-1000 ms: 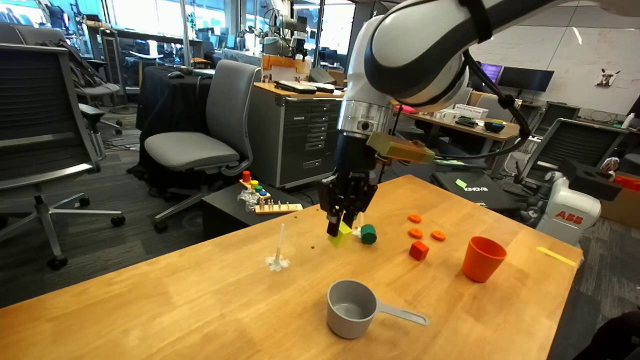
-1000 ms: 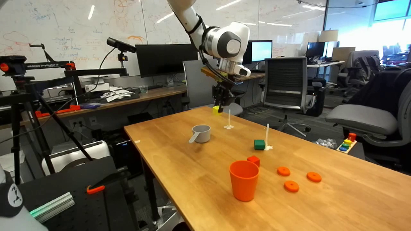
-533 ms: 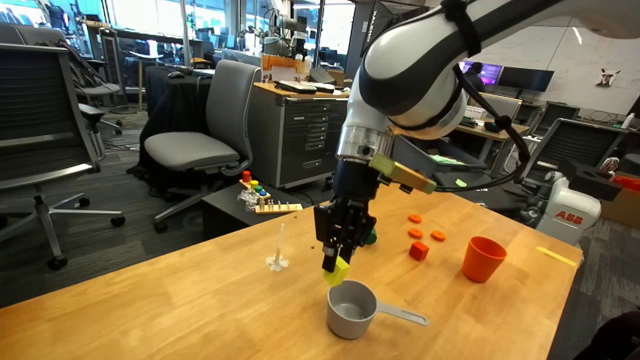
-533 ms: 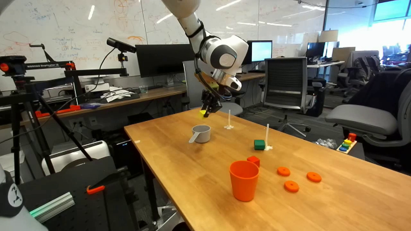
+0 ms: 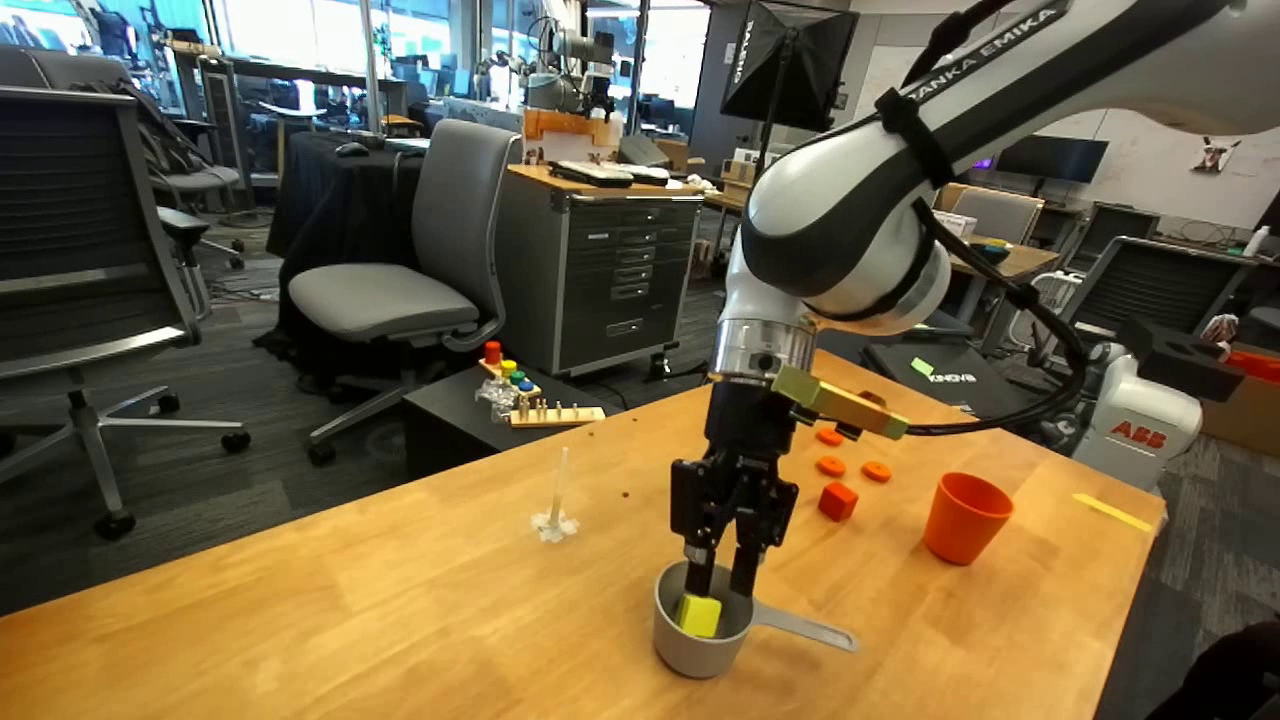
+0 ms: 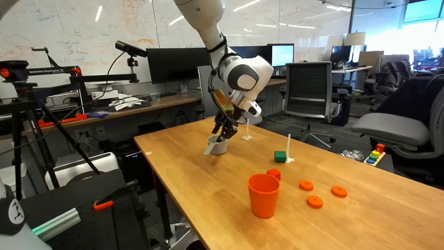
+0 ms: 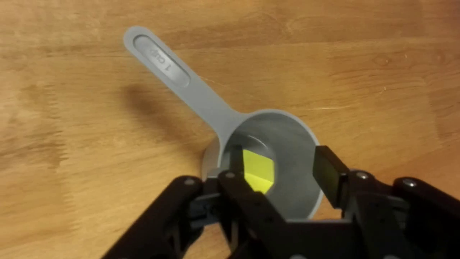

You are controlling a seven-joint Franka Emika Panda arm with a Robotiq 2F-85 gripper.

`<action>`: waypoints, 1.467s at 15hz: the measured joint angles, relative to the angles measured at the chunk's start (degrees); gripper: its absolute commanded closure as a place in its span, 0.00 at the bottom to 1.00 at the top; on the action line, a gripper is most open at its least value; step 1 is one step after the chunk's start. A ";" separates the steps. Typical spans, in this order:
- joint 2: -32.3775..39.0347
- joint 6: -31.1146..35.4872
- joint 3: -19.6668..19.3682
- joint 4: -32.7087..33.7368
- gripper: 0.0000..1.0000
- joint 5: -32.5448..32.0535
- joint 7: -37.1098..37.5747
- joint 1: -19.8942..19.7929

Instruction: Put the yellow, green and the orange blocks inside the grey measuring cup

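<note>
The grey measuring cup (image 5: 690, 655) stands upright on the table, its handle pointing away from the bowl; it also shows in an exterior view (image 6: 219, 148) and in the wrist view (image 7: 233, 122). The yellow block (image 5: 699, 616) lies inside it, seen also in the wrist view (image 7: 258, 167). My gripper (image 7: 279, 164) is open and empty over the cup's mouth, one finger beside the block and the other near the rim. The green block (image 6: 280, 156) lies by a white stick; the arm hides it in an exterior view. The red-orange block (image 5: 838, 501) sits on the table, also here (image 6: 274, 173).
An orange cup (image 5: 965, 520) stands near the red-orange block, partly covering it in an exterior view (image 6: 263, 196). Several orange discs (image 6: 314, 201) lie nearby. Thin white sticks (image 5: 560, 490) (image 6: 289, 147) stand upright on the table, one beside the green block.
My gripper has carried the yellow block over to the measuring cup, come down and opened. The block now lies in the cup. The other blocks have not moved.
</note>
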 measured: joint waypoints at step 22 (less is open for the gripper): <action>-5.59 0.03 -13.81 3.69 0.00 -15.82 19.63 -0.13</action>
